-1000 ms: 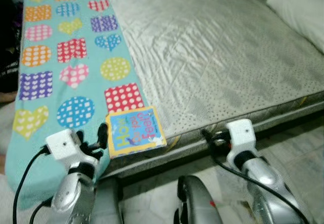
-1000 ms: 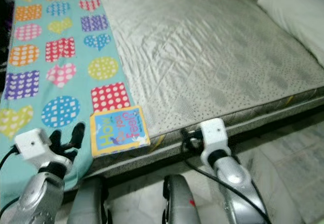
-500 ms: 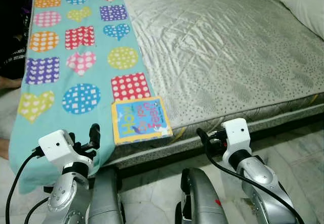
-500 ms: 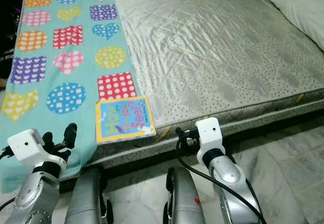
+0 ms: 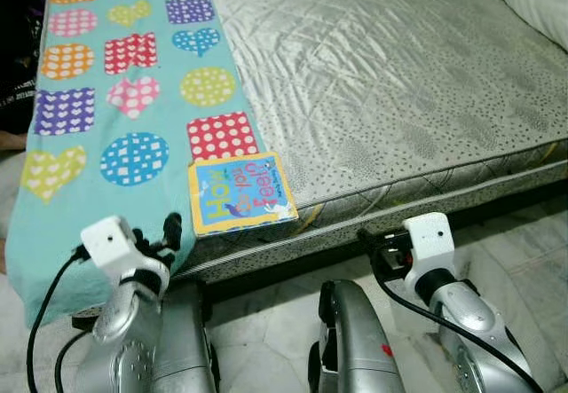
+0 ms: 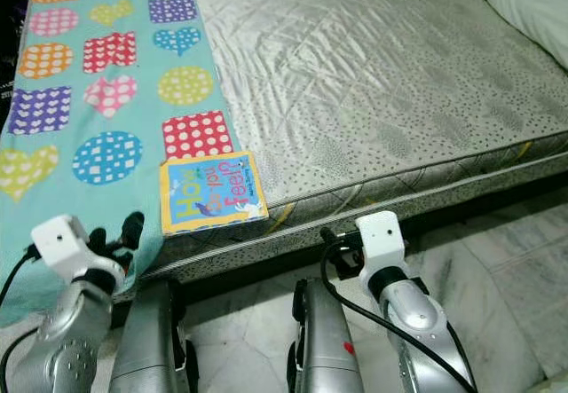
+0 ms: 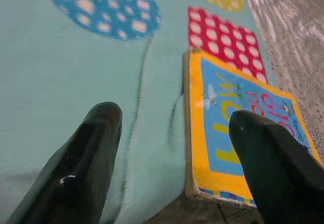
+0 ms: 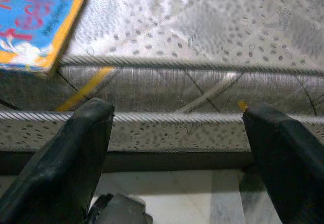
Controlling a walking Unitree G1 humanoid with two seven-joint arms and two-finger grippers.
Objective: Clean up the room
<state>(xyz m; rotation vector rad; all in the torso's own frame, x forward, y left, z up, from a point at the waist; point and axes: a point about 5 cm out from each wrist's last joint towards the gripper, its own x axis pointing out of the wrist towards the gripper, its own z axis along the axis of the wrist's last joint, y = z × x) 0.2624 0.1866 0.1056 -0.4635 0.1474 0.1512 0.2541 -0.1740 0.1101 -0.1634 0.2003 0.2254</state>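
The board book [image 5: 241, 192] sits flat at the mattress [image 5: 399, 82] edge on the teal blanket [image 5: 89, 145], looks stiff and light, so I'd pinch its overhanging near edge, with left gripper [image 7: 172, 148] and right gripper [image 8: 177, 143] both spread empty.

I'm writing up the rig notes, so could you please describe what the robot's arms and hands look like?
Both arms are rounded silver metal. Each wrist carries a white boxy camera block fed by a black cable. The left hand and right hand each have two long, glossy black fingers.
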